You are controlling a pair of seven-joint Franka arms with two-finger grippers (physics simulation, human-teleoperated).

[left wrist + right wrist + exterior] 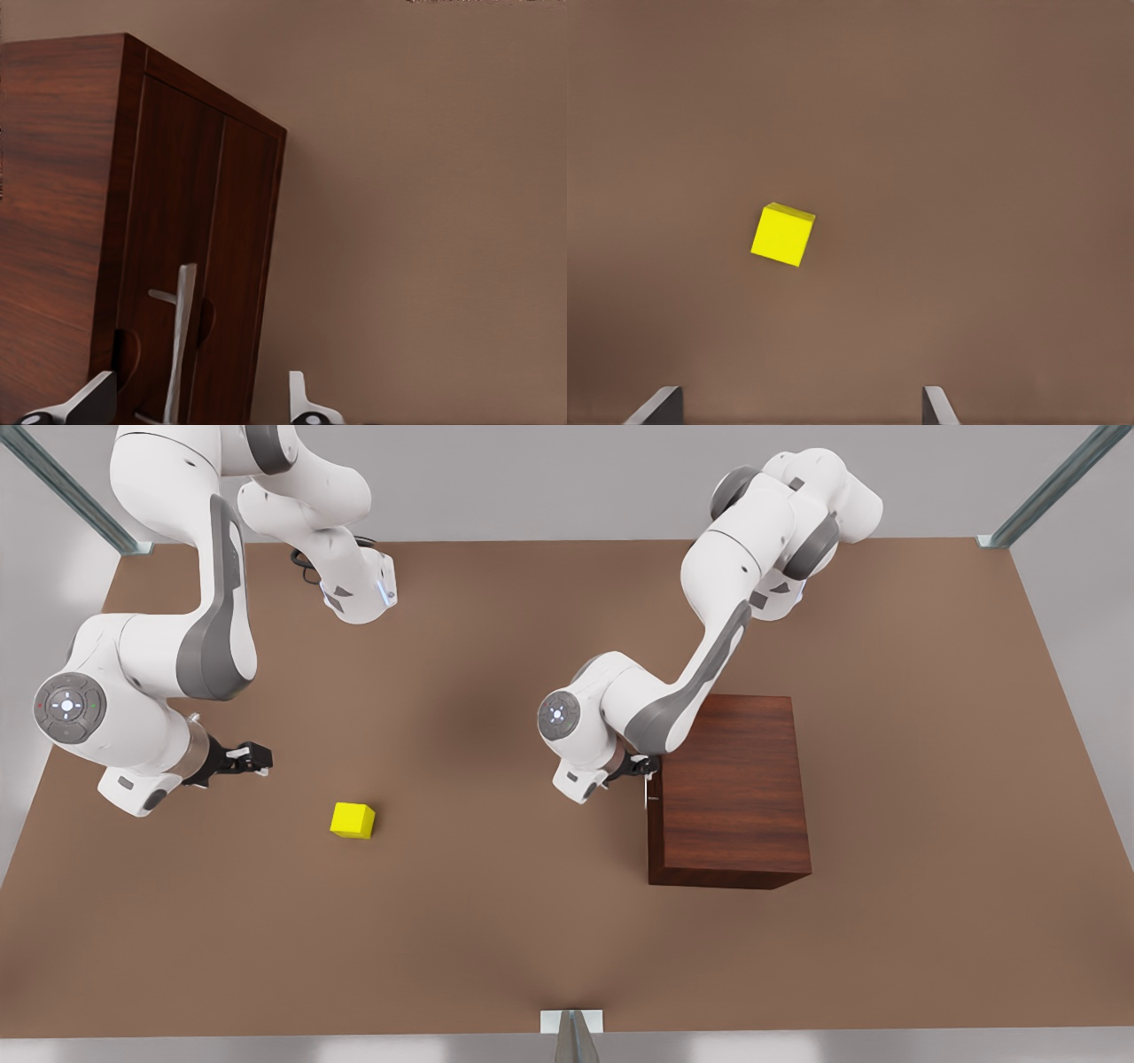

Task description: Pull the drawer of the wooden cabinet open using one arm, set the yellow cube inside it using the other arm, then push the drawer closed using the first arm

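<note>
Your left claw (645,769) spread around the shut drawer's (199,266) handle (180,341); right claw (257,759) spread near the yellow cube (353,819) on the counter (496,921).

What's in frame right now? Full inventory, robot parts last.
table: 1, brown, under everything.
wooden cabinet: 1, dark reddish-brown, on the table at the front view's right.
drawer: 1, same wood, shut, flush in the cabinet front.
handle: 1, silver bar, on the drawer front.
yellow cube: 1, yellow, on the table at the front view's left, untouched.
frame posts: metal, grey, at the table edges.
left gripper: 1, black, jaws open around the handle.
right gripper: 1, black, jaws open, short of the cube.
</note>
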